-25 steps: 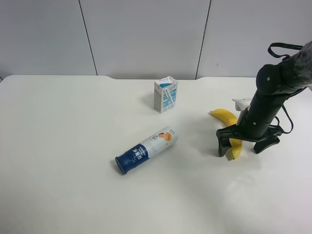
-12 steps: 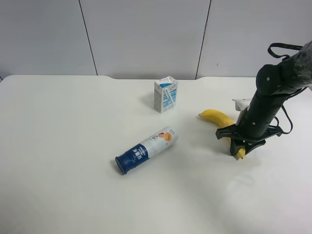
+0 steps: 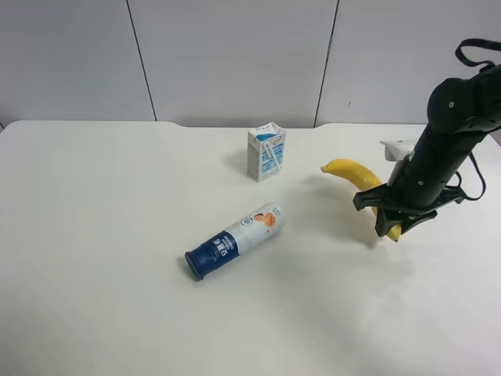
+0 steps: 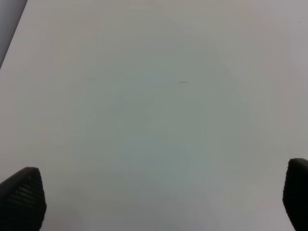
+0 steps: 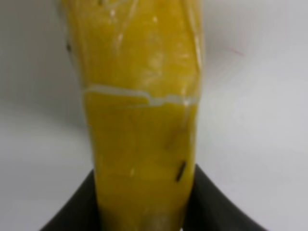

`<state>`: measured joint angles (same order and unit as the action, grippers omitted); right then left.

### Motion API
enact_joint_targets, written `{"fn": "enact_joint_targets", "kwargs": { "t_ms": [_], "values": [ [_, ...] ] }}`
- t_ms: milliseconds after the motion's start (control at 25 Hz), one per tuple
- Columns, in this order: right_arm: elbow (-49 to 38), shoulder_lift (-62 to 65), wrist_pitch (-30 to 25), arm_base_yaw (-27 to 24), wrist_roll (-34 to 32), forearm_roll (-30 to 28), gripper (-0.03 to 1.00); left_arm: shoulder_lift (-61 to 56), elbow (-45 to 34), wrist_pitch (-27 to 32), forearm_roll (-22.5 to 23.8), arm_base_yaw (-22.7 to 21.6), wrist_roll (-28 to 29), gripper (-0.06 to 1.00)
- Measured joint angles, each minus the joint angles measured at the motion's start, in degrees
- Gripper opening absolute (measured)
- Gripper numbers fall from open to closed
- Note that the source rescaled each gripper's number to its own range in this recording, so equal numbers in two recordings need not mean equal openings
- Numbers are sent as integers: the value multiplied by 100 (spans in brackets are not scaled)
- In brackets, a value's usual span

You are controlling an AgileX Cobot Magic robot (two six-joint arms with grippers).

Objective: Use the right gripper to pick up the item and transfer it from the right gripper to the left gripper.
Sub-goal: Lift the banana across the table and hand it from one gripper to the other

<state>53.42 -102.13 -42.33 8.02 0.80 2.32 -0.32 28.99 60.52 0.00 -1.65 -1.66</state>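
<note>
Exterior high, left to right: 1 white bottle (image 3: 233, 241) on its side mid-table, 1 drink carton (image 3: 266, 153) upright just beyond it, 1 banana (image 3: 356, 176) at right, 1 arm (image 3: 450, 125) in shot.

Banana clamped in right gripper (image 3: 389, 223), jaws narrow around the fruit's near end. Confirmed in right wrist view: yellow skin wedged between two black jaws.

Changed over the last second: from jaws wide open and straddling the banana on the table (image 3: 94, 235), to closed, to lifted clear now with shadow underneath. Far tip pointing up and left toward the carton, well apart from it. Reads as pick done, handover not yet begun.

Left gripper (image 4: 159, 195) seen only in left wrist view: jaws at the frame corners, spread wide, nothing between, bare table below. Absent from exterior high.

Next, probably: bring both claws together mid-table and keep the banana's free end exposed for the left. Held near one end, so some risk of swing or slip.
</note>
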Motion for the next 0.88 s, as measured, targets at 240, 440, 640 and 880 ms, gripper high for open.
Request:
{"fn": "enact_joint_targets", "kwargs": {
  "t_ms": [240, 440, 640, 880],
  "values": [
    [0, 768, -277, 187, 157, -7, 2, 0, 0, 0, 0, 0, 0, 100],
    [0, 1270, -440, 709, 330, -7, 2, 0, 0, 0, 0, 0, 0, 100],
    [0, 1534, -586, 1285, 528, -7, 2, 0, 0, 0, 0, 0, 0, 100],
    [0, 1547, -586, 2149, 813, -14, 2, 0, 0, 0, 0, 0, 0, 100]
  ]
}}
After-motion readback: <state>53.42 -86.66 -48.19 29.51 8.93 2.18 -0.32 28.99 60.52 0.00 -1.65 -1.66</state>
